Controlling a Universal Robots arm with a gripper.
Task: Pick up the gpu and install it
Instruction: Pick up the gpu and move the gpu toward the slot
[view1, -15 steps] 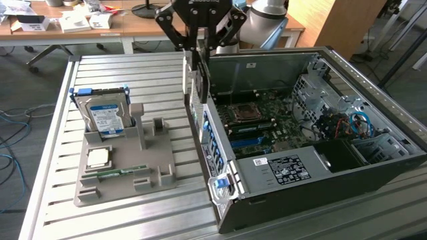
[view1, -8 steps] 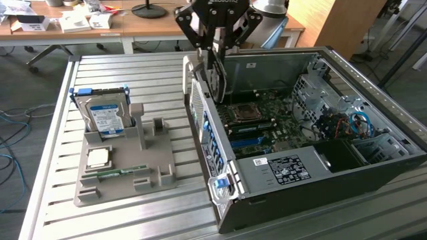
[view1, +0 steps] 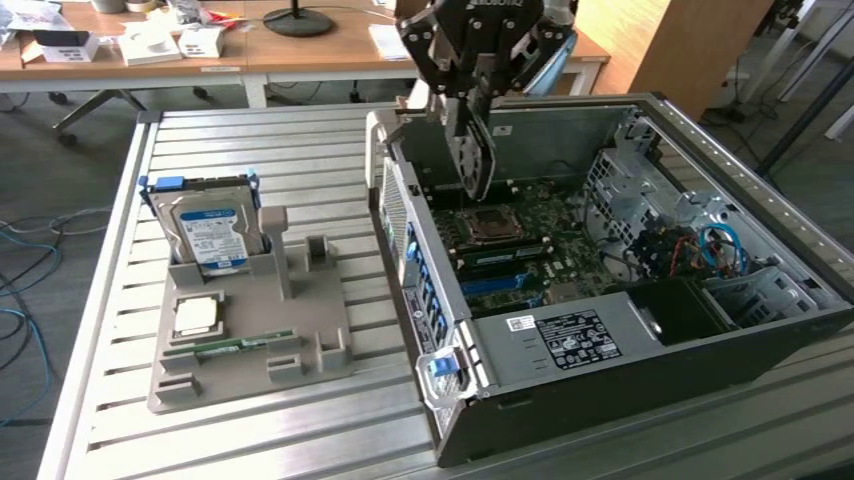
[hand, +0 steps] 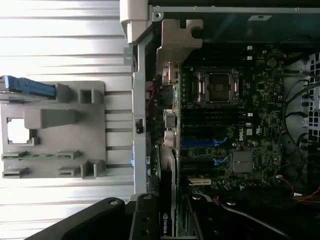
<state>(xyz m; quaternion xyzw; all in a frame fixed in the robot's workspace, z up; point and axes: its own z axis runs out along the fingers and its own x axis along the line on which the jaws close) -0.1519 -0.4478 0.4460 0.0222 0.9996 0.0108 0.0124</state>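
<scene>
My gripper (view1: 470, 108) hangs over the far end of the open computer case (view1: 587, 340), shut on the gpu (view1: 474, 165). The card is a thin dark board held upright on edge, its lower edge well above the motherboard (view1: 514, 235) near the case's rear wall. In the wrist view the gpu (hand: 167, 200) appears edge-on between the dark fingers (hand: 145, 220), running along the case's rear wall beside the motherboard (hand: 225, 130) and its slots.
A grey parts holder (view1: 247, 335) lies on the slatted metal table (view1: 227, 140) at the exterior view's left. It carries a silver hard drive with a blue label (view1: 207, 225), a square chip (view1: 198, 315) and a green memory stick (view1: 243, 346). Cluttered desks stand behind.
</scene>
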